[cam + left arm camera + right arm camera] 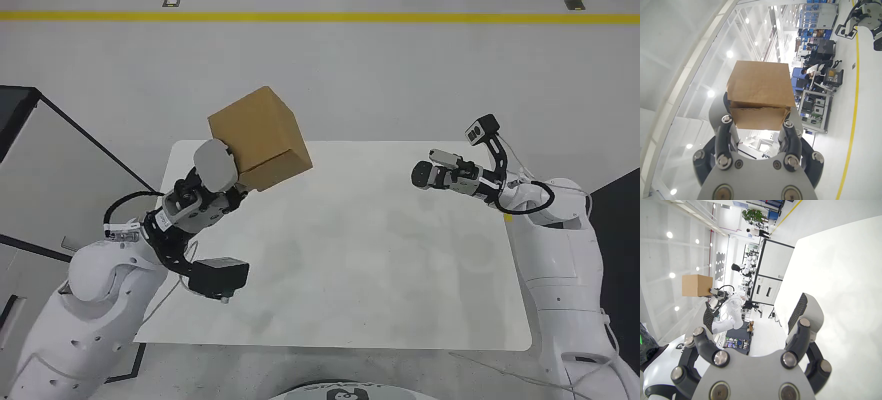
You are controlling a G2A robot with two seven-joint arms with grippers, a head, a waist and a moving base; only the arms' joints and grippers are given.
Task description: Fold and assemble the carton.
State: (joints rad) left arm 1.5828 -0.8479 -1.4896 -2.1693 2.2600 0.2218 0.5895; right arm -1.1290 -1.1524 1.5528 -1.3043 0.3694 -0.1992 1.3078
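Broadly, the white table [400,280] lies between the two arms, and the carton [262,135] hangs in the air above its far corner on the left arm's side, touching no surface. It already reads as a closed brown block, close to cubic, so no long axis stands out. It extends straight out from the left gripper [232,180] and sits tilted in the top view. That gripper [757,121] is pinching the carton [761,85] across its near end, one finger on each side wall. The right gripper [420,175] is over the opposite side of the table with its fingers spread wide and nothing between them [755,311]. From there the carton [696,285] lies well apart, across the table and raised, so any help from the right arm probably calls for a long reach. On the near end a ragged flap edge [759,108] runs across. The far end and the underside are hidden, so whether every flap is tucked cannot be told.
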